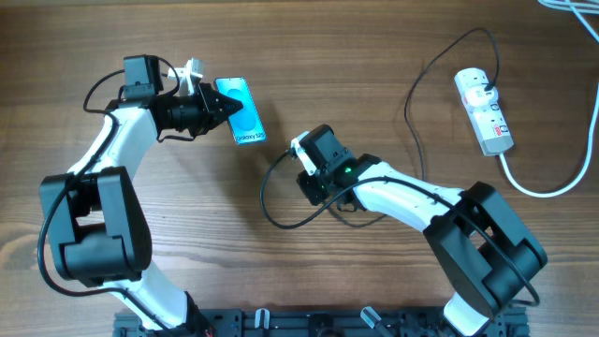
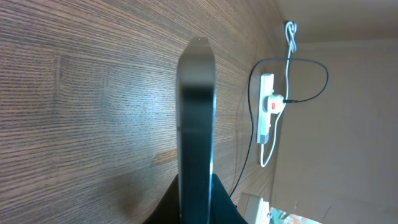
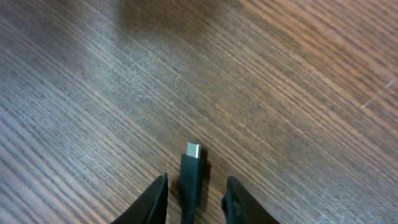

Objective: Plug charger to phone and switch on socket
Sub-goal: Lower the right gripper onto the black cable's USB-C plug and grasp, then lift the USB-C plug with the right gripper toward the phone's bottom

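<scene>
My left gripper (image 1: 225, 106) is shut on the phone (image 1: 241, 110), which it holds off the table with its teal screen facing up. In the left wrist view the phone (image 2: 196, 118) shows edge-on, clamped between the two black fingers (image 2: 165, 208). The charger cable (image 1: 270, 201) loops across the table beside my right gripper (image 1: 299, 157). Its metal-tipped plug (image 3: 192, 165) lies on the wood between the open right fingers (image 3: 155, 199), with a gap on each side. The socket (image 1: 484, 110) lies at the far right with the white adapter (image 1: 480, 94) plugged in.
A thick white cord (image 1: 552, 187) trails from the socket toward the right table edge. The black cable arcs from the adapter across the upper right (image 1: 421, 84). In the left wrist view the socket (image 2: 267, 115) lies beyond the phone.
</scene>
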Tool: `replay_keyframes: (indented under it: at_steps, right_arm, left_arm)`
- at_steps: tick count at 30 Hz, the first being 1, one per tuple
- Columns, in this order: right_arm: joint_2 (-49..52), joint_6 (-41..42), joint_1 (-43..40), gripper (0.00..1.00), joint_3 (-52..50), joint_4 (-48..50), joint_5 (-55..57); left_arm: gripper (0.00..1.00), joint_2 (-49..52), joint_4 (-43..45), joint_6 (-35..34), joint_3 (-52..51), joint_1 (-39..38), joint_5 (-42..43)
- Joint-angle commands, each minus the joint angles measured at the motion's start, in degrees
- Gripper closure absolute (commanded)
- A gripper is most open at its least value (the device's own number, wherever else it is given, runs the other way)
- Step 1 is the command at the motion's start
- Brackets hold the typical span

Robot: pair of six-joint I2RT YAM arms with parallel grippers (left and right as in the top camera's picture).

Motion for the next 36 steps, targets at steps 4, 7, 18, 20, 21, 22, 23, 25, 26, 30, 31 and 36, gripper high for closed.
replay_keyframes:
  at_steps: [4, 7, 18, 20, 21, 22, 23, 25, 26, 30, 31, 36]
  right_arm:
    - [1.4, -0.2, -0.1, 0.76, -0.3, -0.1, 1.9]
    - [1.4, -0.1, -0.1, 0.84, -0.3, -0.2, 1.0]
    - [1.4, -4.7, -0.1, 0.96, -0.3, -1.8, -4.1]
    - [1.4, -4.7, -0.1, 0.95, -0.3, -2.0, -4.1]
    - [1.4, -5.9, -0.1, 0.91, -0.3, -2.5, -4.5]
    - [1.4, -8.5, -0.1, 0.91, -0.3, -3.6, -6.0]
    - [1.4, -9.4, -0.1, 0.9, -0.3, -4.7, -6.5]
    - [1.4, -9.4, -0.1, 0.87, -0.3, -6.4, -6.6]
    - [1.4, -9.4, -0.1, 0.87, -0.3, -6.3, -6.5]
    - [1.4, -9.4, -0.1, 0.96, -0.3, -4.8, -6.6]
    - [1.4, -9.3, -0.1, 0.96, -0.3, -4.4, -7.1]
    - [0.9, -7.4, -3.1, 0.96, 5.9, -12.2, -16.0]
  left_arm:
    - [0.96, 0.1, 0.4, -0.1, -0.2, 0.2, 2.3]
    - [0.96, 0.1, 0.6, -0.1, -0.2, 0.2, 4.1]
    - [0.96, 0.1, 0.6, -0.1, -0.2, 0.2, 4.2]
    - [0.96, 0.1, 0.6, -0.1, -0.2, 0.2, 4.2]
    - [0.96, 0.1, 0.6, -0.1, -0.2, 0.2, 4.2]
    - [0.96, 0.1, 0.6, -0.1, -0.2, 0.2, 4.2]
    - [0.96, 0.1, 0.6, -0.1, -0.2, 0.2, 4.2]
    - [0.96, 0.1, 0.6, -0.1, -0.2, 0.2, 4.2]
    - [0.96, 0.1, 0.6, -0.1, -0.2, 0.2, 4.2]
    - [0.96, 0.1, 0.6, -0.1, -0.2, 0.2, 4.2]
    - [0.96, 0.1, 0.6, -0.1, -0.2, 0.2, 4.2]
    - [0.96, 0.1, 1.1, 0.6, -0.2, 0.2, 7.1]
